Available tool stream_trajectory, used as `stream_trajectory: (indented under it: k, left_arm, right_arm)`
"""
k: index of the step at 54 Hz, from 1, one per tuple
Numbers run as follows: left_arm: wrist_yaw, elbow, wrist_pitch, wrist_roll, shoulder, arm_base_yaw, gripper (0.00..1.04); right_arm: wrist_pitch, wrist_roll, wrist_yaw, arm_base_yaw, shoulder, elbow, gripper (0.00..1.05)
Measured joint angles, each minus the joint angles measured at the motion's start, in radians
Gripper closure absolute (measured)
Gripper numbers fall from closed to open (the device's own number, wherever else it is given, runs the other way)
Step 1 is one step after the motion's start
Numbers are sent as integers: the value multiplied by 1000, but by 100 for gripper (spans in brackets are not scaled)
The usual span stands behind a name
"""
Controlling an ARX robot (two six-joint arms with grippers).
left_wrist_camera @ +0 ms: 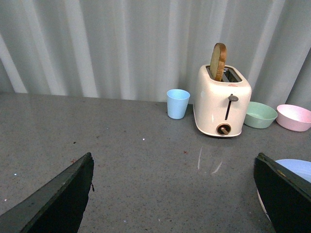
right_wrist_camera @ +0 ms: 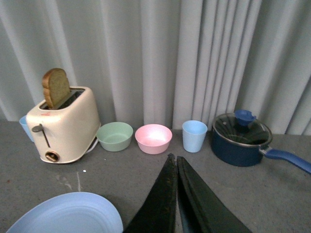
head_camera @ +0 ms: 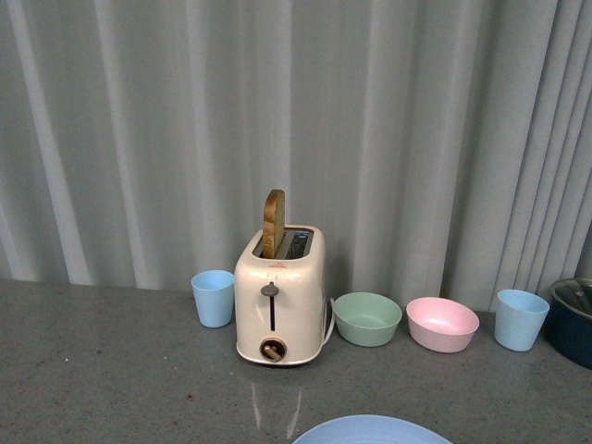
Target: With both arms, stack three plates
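Only one of the plates shows, the light blue plate, lying flat on the grey table at the near edge of the front view. It also appears in the right wrist view beside my shut right gripper, which holds nothing. In the left wrist view a sliver of the light blue plate peeks out behind one finger of my open left gripper, whose jaws are spread wide over bare table. The pink and cream plates are out of view.
A cream toaster with a slice of bread stands at the back. A blue cup is to its left; a green bowl, pink bowl and second blue cup to its right. A dark blue lidded pot sits far right.
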Motion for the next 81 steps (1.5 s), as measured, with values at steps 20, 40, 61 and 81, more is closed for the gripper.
stream_trajectory:
  k: [20, 40, 61, 81]
  left_arm:
    - [0, 0, 0, 0, 0, 0, 7]
    - [0, 0, 0, 0, 0, 0, 7]
    - [0, 0, 0, 0, 0, 0, 7]
    - [0, 0, 0, 0, 0, 0, 7]
  right_arm:
    - [17, -2, -4, -8, -124, -146, 102]
    - [-14, -2, -4, -8, -227, -215, 102]
    - [-199, -3, -6, -8, -443, -272, 102]
    - [-203, -3, -6, -8, -478, -272, 102]
